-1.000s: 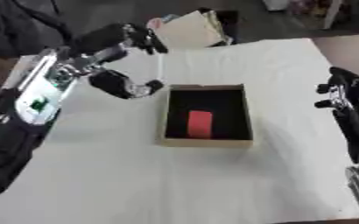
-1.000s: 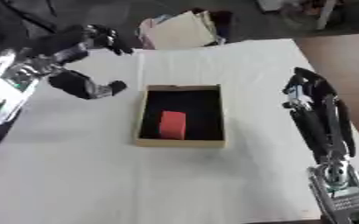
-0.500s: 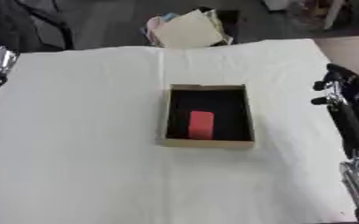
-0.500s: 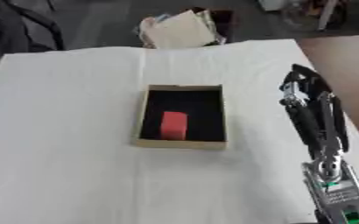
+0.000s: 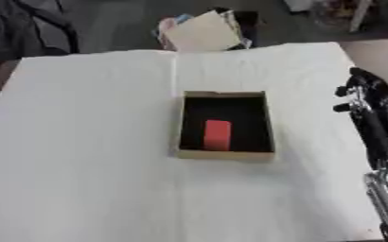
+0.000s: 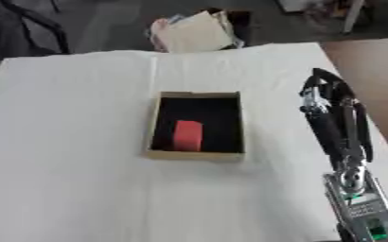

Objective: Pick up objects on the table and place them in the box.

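The right hand (image 6: 334, 101) is black, built of slim, glossy segments with pale highlights along the edges. Its fingers (image 6: 321, 78) are narrow and dark, with small silver-grey fittings showing between the black parts. Below the fingers the forearm is a long black shaft. Further down from the fingers it changes to a silver metal section carrying a small green marking near the lower end. No cables can be made out.
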Controlling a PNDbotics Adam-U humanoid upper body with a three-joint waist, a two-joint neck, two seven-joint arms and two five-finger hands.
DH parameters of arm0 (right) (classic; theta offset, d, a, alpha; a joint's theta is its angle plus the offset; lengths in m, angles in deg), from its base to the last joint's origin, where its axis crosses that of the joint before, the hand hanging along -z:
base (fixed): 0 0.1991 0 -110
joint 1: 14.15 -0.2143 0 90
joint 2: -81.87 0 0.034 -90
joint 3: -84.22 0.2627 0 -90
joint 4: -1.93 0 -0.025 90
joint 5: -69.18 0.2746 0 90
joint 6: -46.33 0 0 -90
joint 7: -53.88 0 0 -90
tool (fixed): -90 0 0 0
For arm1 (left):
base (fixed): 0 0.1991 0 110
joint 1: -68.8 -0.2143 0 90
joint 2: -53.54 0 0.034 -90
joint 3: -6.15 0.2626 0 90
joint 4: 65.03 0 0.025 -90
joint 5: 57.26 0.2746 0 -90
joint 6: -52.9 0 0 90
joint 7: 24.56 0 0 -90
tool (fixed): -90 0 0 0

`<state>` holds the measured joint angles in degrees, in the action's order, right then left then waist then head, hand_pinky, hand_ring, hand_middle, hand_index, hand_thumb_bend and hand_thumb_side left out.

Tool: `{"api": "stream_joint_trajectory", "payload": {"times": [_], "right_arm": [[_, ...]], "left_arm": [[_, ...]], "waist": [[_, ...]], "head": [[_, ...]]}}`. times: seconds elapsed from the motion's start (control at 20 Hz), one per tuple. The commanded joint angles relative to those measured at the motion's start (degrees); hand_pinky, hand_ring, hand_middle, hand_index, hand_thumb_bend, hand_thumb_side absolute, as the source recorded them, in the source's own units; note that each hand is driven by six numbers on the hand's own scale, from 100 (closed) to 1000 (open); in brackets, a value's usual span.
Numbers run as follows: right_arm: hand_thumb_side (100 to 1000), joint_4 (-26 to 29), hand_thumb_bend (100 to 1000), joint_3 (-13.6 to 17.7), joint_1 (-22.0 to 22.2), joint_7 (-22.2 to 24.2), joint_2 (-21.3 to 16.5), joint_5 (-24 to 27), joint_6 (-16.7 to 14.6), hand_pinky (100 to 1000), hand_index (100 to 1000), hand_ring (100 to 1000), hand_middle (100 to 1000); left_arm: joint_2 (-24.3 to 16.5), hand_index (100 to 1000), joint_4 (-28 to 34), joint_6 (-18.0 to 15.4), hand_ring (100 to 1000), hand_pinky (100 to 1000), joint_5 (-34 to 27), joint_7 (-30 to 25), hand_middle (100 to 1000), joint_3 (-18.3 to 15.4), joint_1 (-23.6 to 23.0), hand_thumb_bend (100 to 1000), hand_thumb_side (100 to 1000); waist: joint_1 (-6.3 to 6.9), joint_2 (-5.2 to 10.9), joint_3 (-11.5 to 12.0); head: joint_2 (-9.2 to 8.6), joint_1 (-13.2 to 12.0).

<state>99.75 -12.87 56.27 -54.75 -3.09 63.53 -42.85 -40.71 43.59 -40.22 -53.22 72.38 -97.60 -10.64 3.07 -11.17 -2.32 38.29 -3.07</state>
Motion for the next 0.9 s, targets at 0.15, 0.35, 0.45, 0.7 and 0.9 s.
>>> {"api": "stream_joint_trajectory", "payload": {"times": [0.15, 0.35, 0.45, 0.7, 0.9], "right_arm": [[733, 0.9, 100, 0.3, -0.6, -0.3, -1.1, -0.1, -0.1, 567, 844, 750, 527], [725, 0.9, 100, 0.4, -0.6, -0.2, -1.0, -0.2, 0.0, 567, 844, 750, 527], [725, 0.9, 100, 0.4, -0.6, -0.2, -1.0, -0.2, 0.0, 567, 844, 750, 527], [725, 1.0, 100, 0.5, -0.6, -0.4, -0.9, -0.3, -0.1, 568, 844, 750, 527], [725, 1.0, 100, 0.5, -0.5, -0.3, -0.9, -0.3, -0.1, 568, 843, 750, 527]], "left_arm": [[-0.5, 769, 1.0, 0.3, 618, 686, -0.3, 0.1, 619, -1.0, 0.2, 237, 501], [0.0, 769, 1.0, 0.4, 619, 686, -0.3, 0.2, 619, -1.1, 0.2, 238, 500], [0.0, 769, 1.0, 0.4, 619, 686, -0.3, 0.1, 619, -1.1, 0.3, 238, 500], [0.1, 770, 1.1, 0.4, 619, 687, -0.2, -0.2, 620, -1.1, 0.4, 237, 498], [0.1, 769, 1.1, 0.4, 620, 687, -0.2, -0.4, 620, -1.0, 0.4, 237, 498]], "waist": [[-0.13, 0.77, 0.1], [-0.16, 0.88, 0.0], [-0.16, 0.89, 0.0], [-0.16, 0.86, -0.1], [-0.13, 0.81, -0.1]], "head": [[-0.29, 0.0], [-0.26, 0.0], [-0.29, 0.0], [-0.33, -0.2], [-0.21, -0.2]]}}
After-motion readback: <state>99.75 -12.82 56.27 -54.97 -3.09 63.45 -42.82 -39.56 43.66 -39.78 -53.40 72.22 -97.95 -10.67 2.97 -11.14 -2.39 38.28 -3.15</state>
